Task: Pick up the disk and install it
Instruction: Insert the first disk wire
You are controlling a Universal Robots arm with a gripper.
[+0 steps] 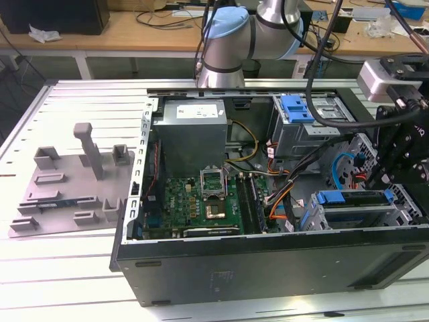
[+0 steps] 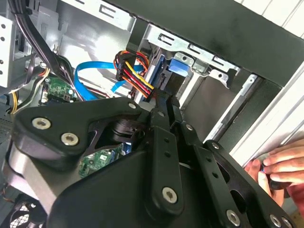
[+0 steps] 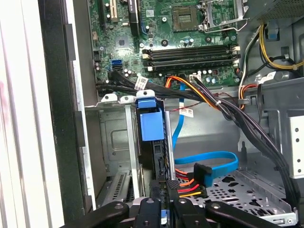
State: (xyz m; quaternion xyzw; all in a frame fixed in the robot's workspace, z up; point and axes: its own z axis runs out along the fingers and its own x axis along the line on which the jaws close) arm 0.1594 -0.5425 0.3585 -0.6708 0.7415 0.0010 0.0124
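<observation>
Progress check: the gripper [image 3: 164,206] is down inside the open case [image 1: 268,268], and its fingers look pressed together on the near edge of the disk [image 3: 152,128], pinching it. The disk stands on edge in the bay [image 3: 114,137] straight ahead of the gripper, with its blue bracket end farthest from the fingers. I'd say the pickup is done and the install is mostly there. It's between the bay's rails, but I can't tell if it's fully seated or clicked in.

Just beside the fingers is a power plug [image 3: 187,185] with red, yellow and orange wires, and a blue data cable [image 3: 209,159] loops a bit past that. Whether either one is plugged into the disk, I can't tell. The slot next to the disk on the case-wall side looks empty.

In the second wrist view a person's hands hold a small object outside the case.

Past the bay the case also holds the motherboard [image 3: 161,28], then well beyond that a second bay with a blue latch [image 1: 295,107] and the power supply [image 1: 194,127].

Outside the case, far from the gripper, a grey fixture [image 1: 67,181] lies on the tabletop [image 1: 67,282].
</observation>
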